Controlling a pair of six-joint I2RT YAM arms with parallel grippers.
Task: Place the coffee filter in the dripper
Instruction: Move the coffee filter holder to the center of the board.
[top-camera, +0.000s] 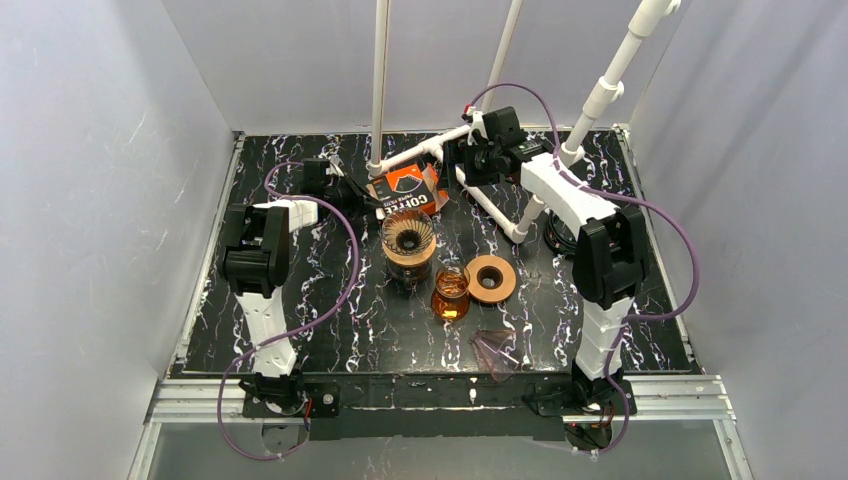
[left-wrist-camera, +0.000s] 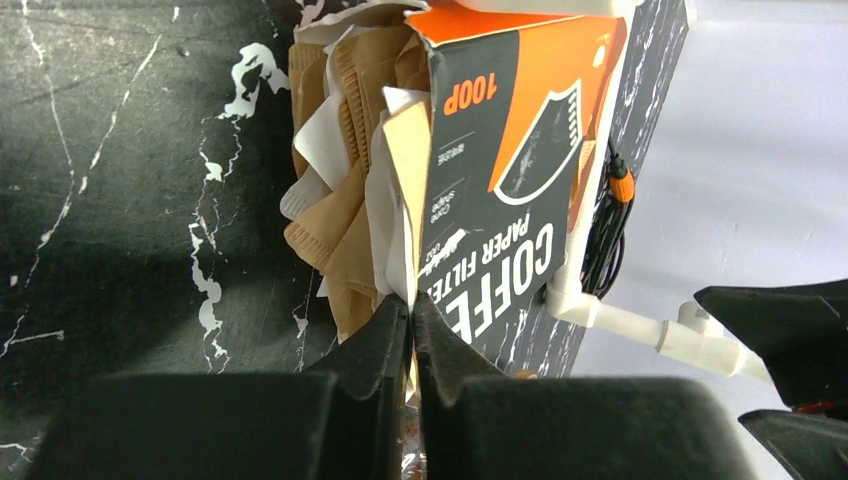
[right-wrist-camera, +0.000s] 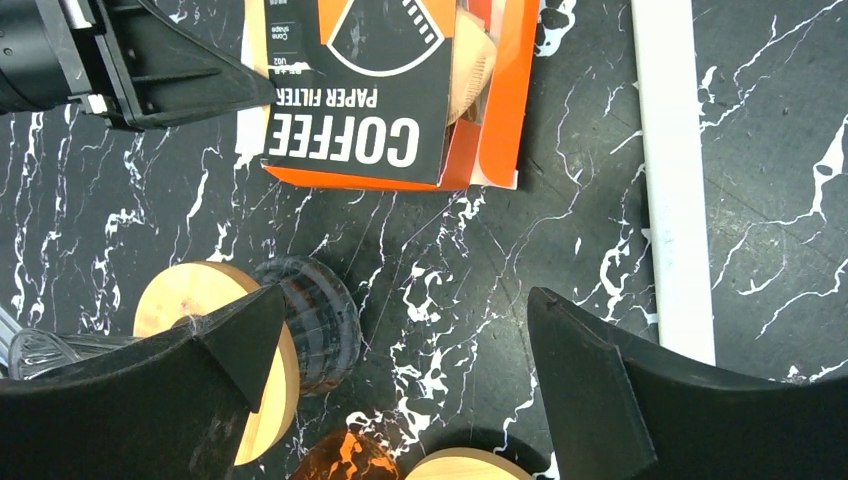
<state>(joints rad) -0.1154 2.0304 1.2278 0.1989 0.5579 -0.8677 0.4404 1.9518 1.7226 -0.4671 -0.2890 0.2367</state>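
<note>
Box's edge (left-wrist-camera: 398, 250) pinched by my left gripper (left-wrist-camera: 412, 315); right gripper (right-wrist-camera: 405, 300) wide; next, let go.

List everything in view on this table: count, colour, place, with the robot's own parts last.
filter box: one, orange and black, far centre of table
paper filters: several, brown and white, poking from the box
dripper: one, dark, wooden collar, centre
glass jar: one, amber, beside dripper
wooden ring: one, tan, right of jar
cone: one, clear, near edge
pipe frame: one, white, far side
left gripper: one, black, shut on the box's edge
right gripper: one, black, open, above table
</note>
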